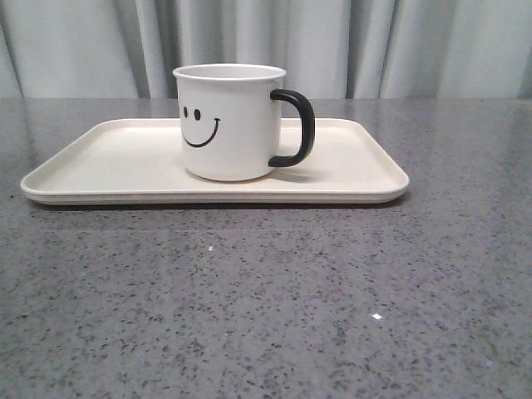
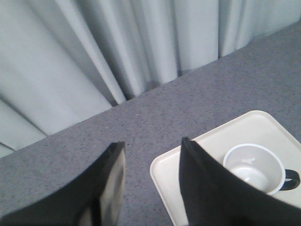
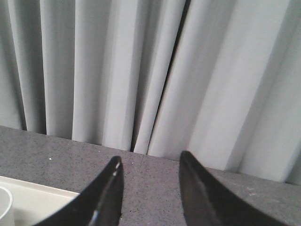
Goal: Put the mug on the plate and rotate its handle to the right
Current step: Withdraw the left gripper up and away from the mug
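Note:
The white mug (image 1: 226,123) with its black smiley face stands upright on the cream-white plate (image 1: 100,158), near the plate's middle. Its black handle (image 1: 297,126) points to the right in the front view. Neither gripper shows in the front view. In the left wrist view my left gripper (image 2: 153,143) hangs open and empty above the table, off the plate's (image 2: 164,174) corner, with the mug (image 2: 256,167) partly hidden behind one finger. My right gripper (image 3: 149,157) is open and empty, with the plate's edge (image 3: 42,200) and a sliver of the mug (image 3: 4,202) beside it.
The plate lies on a grey speckled table (image 1: 266,307). Pale pleated curtains (image 1: 266,41) hang along the table's far edge.

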Controlling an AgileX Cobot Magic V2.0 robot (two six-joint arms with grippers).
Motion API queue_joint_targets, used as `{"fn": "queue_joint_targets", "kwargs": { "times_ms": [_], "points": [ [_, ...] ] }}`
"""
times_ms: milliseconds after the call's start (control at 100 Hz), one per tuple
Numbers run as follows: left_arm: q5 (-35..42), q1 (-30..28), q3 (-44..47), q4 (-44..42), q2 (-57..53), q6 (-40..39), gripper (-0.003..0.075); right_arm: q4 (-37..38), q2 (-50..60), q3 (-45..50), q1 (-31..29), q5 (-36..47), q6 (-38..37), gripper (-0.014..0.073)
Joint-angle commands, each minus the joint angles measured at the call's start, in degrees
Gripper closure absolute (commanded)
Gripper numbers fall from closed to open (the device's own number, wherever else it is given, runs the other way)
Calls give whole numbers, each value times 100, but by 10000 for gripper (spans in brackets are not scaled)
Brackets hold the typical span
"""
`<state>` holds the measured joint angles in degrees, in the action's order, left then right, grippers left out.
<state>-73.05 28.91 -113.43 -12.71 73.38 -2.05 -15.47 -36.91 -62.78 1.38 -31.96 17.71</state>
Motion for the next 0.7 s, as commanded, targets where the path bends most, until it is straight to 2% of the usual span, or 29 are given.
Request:
{"fn": "queue_joint_targets", "kwargs": {
  "times_ms": [0,300,490,690],
  "points": [
    [63,27,286,-289,-470,-131,488,3,-68,-131,-35,421,41,284],
    [63,27,2359,-1010,-1818,-745,627,3,-68,-131,-35,421,41,284],
    [71,27,3359,-1406,-2575,-1258,732,3,-68,-131,-35,415,41,284],
    [107,27,3988,-1721,-3087,-1478,740,3,-68,-131,-35,294,41,284]
  ]
}}
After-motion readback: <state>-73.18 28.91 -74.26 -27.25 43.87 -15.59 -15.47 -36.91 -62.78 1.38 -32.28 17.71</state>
